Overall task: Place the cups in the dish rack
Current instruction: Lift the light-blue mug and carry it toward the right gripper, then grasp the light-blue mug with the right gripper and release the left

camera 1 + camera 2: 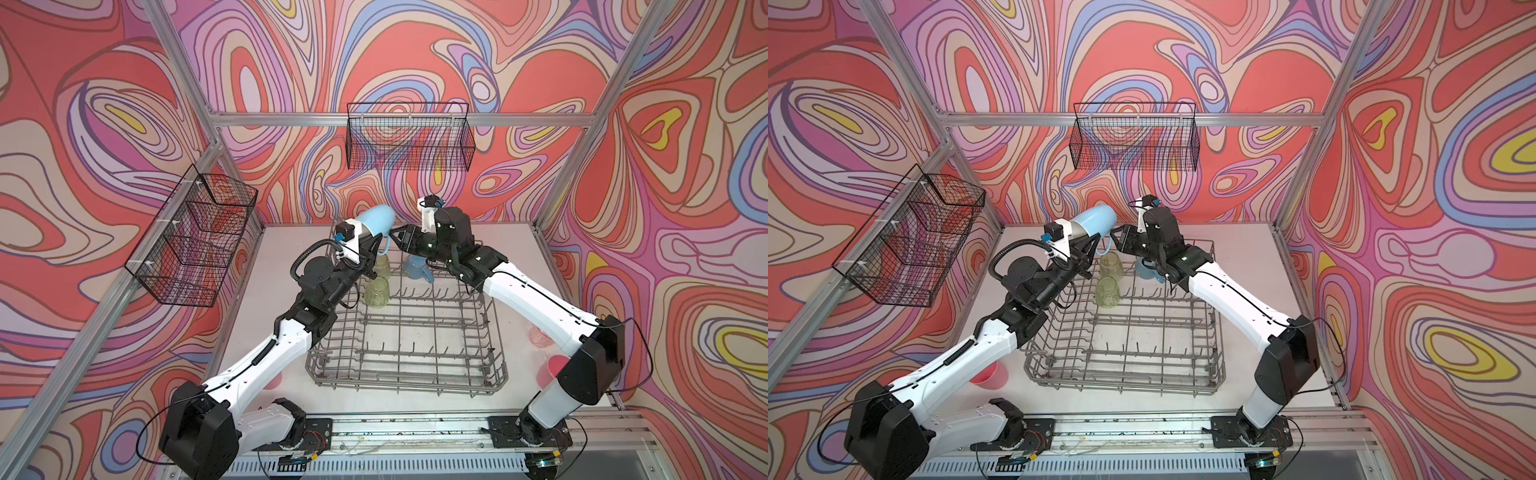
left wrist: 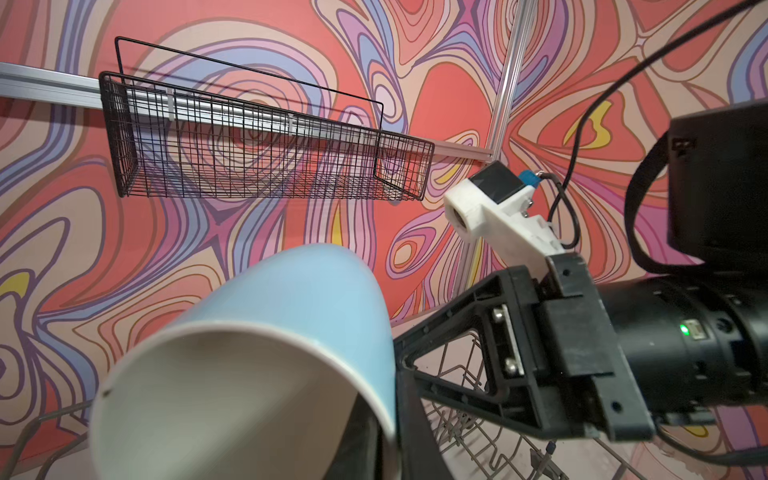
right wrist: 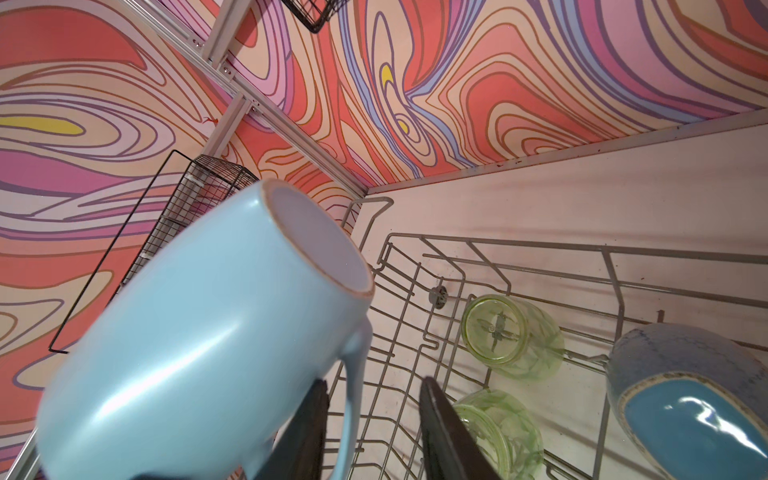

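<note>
My left gripper is shut on the rim of a light blue mug, holding it tilted above the far left corner of the grey dish rack. My right gripper is open, its fingers on either side of the mug's handle without touching it. Upside down in the rack's far end stand two green tumblers and a darker blue mug. On the table are a translucent pink tumbler and two opaque pink cups.
A black mesh basket hangs on the back wall and another on the left wall. Aluminium frame posts stand at the table's corners. The two arms meet over the rack's far edge.
</note>
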Tool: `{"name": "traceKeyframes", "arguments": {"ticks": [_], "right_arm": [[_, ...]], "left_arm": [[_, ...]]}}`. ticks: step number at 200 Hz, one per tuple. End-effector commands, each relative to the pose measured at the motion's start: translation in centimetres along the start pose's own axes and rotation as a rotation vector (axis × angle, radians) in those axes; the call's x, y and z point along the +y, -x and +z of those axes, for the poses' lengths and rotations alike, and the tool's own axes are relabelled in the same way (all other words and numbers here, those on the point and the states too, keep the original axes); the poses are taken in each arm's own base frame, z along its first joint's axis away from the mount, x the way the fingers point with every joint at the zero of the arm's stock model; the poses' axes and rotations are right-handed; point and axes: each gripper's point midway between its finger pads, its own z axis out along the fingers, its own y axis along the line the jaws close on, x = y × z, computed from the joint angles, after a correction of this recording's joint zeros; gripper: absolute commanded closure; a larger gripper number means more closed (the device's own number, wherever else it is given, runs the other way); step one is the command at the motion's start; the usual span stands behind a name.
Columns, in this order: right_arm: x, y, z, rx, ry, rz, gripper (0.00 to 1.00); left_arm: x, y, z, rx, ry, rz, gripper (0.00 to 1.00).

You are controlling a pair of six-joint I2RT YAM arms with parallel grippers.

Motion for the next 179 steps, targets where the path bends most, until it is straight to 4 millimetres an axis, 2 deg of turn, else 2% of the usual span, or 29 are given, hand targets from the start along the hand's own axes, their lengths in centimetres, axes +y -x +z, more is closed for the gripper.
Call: {"name": "traceKeyframes", "arguments": {"ticks": [1,119,179], "right_arm": [[0.4,-0.1,0.8,0.020,0.012,-0.017,0.62],[0.1,-0.5,3.4,0.016,0.050,0.048,0.69],[0.2,-0.3,3.4,0.000,0.054,0.061,0.71]], "left_arm": [[-0.9,5.2,-0.3,-0.176,-0.019,0.045,1.00],[-0.5,4.9,0.2,-0.177,0.027,0.022,1.00],[-0.3,4.5,0.8,-0.169,0.044,0.024,1.00]]}}
